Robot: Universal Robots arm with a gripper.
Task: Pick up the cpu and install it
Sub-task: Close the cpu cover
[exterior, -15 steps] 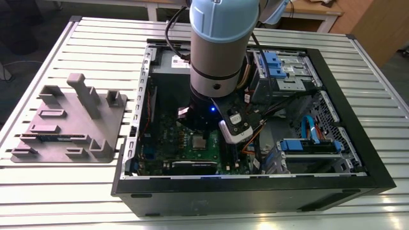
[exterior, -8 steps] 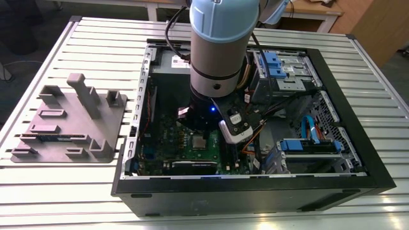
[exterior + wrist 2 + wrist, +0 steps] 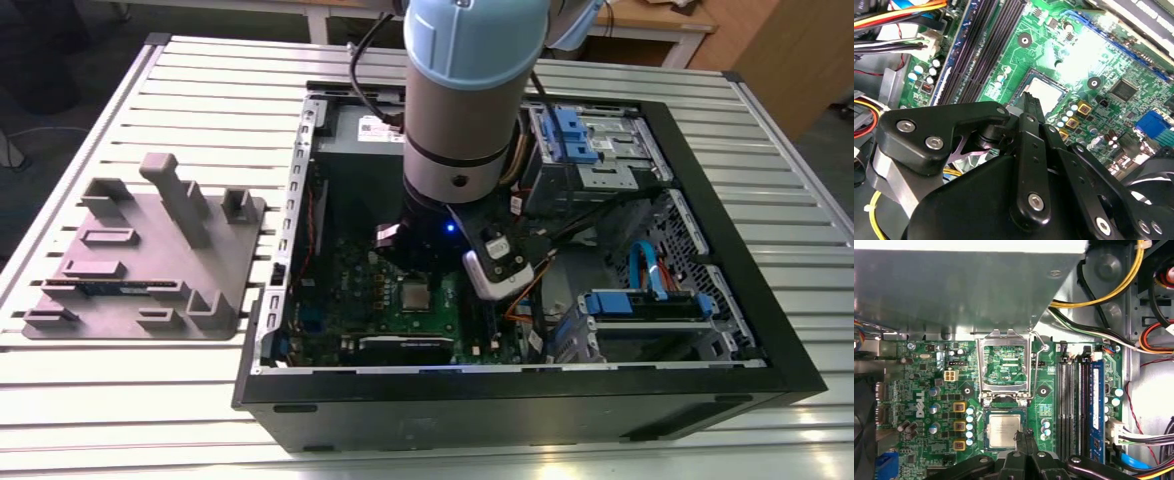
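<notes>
Two fingertips (image 3: 1018, 441), pressed together with nothing between them, sit at the edge of the cpu (image 3: 1003, 430), which lies in its socket below the raised socket frame (image 3: 1004, 362). A sideways nudge from the gripper (image 3: 1023, 435) could skew the chip and bend socket pins.

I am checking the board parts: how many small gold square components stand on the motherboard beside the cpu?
3, in one straight row on the motherboard beside the cpu: first gold square, second gold square, third gold square. More may be hidden elsewhere.
</notes>
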